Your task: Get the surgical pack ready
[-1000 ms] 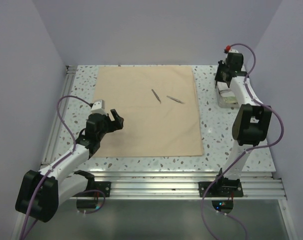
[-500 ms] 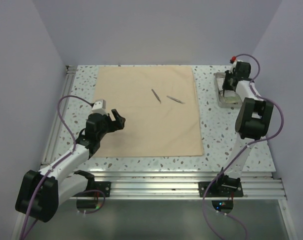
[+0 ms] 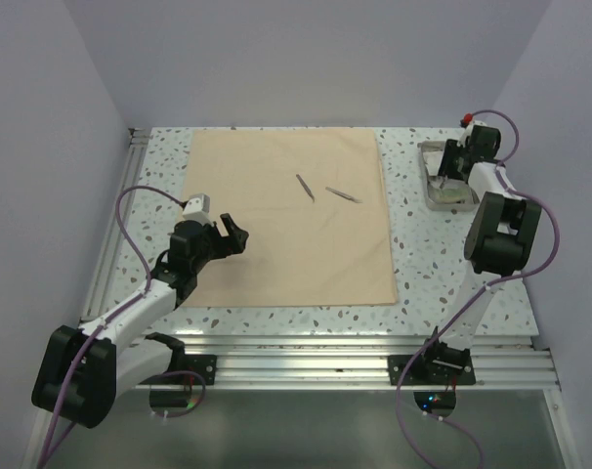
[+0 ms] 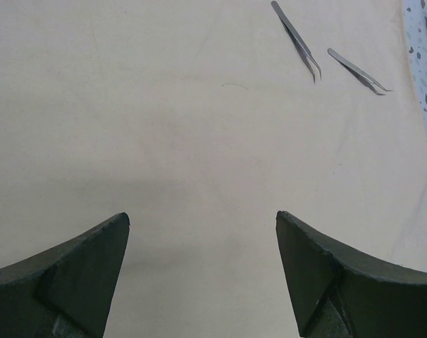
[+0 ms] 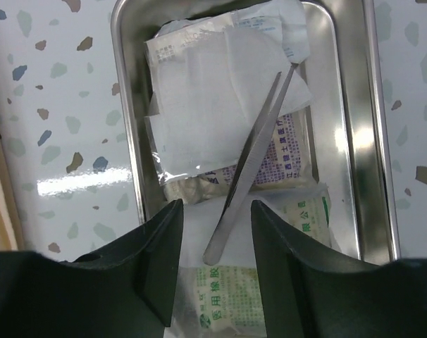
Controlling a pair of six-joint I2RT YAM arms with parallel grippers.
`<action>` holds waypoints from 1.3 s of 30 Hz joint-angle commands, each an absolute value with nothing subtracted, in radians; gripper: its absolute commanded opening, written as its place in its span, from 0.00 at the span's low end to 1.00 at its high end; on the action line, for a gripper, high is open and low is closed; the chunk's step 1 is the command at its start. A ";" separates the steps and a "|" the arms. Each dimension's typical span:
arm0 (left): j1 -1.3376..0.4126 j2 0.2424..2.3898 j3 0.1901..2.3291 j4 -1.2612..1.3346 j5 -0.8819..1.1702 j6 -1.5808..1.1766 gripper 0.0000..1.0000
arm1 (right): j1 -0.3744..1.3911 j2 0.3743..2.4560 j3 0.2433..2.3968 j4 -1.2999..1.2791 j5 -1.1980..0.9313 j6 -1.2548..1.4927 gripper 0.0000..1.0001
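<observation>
While both arms hang over the table [image 3: 413, 264], I count one tan cloth [image 3: 276, 254], one steel tray [image 5: 123, 105], three pairs of tweezers and a heap of sachets.

My left gripper [image 4: 201, 218] has its jaws spread wide with nothing between them. Directly below it lies the cloth, a large matte square, flat and smooth apart from faint creases. Ahead of the left fingers and off to their right, two of the tweezers rest on the cloth: the nearer tweezers [image 4: 296, 39] and the farther tweezers [image 4: 358, 70], apart from each other. Both are thin, grey metal, tapering to fine points.

My right gripper [image 5: 217, 208] has its jaws parted, though less widely, and they clamp nothing. Straight beneath it sits the tray, a small shiny rectangle with rounded corners and a raised rim, throwing bright reflections. The third tweezers [image 5: 252, 155] lie loose in it, slanted, with their blunt end below the gap between my right fingers and the tips pointing away and to the right.

Under those tweezers the sachets overlap, so I cannot count them exactly; I make out at least four. One white sachet [image 5: 213, 98] ahead of the fingers looks like soft gauze in crinkled clear film. One printed sachet [image 5: 287, 151] carries blue lettering. Two white sachets, one [image 5: 308, 211] by the right finger and one [image 5: 224, 303] between the fingers, show green print.

Around the tray the table is white with coloured speckles.
</observation>
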State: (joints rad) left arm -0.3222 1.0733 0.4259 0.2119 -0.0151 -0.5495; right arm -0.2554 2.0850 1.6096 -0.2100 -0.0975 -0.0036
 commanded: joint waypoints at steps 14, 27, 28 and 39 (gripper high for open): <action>-0.327 1.040 0.423 0.253 -0.040 -0.532 0.89 | -0.120 2.035 1.700 -0.389 -0.020 0.074 0.40; -0.327 1.045 0.423 0.256 -0.034 -0.529 0.89 | -0.109 2.154 1.741 -0.465 0.038 0.086 0.39; -0.327 1.048 0.425 0.255 -0.032 -0.531 0.89 | -0.109 2.157 1.740 -0.465 0.035 0.090 0.37; -0.327 1.043 0.426 0.252 -0.034 -0.529 0.89 | -0.069 2.034 1.595 -0.430 0.037 0.123 0.11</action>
State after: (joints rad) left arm -0.3222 1.0592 0.4259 0.2161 -0.0265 -0.5457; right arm -0.0971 2.1338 1.6405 -0.4232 0.0364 0.0944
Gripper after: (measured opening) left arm 0.886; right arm 0.133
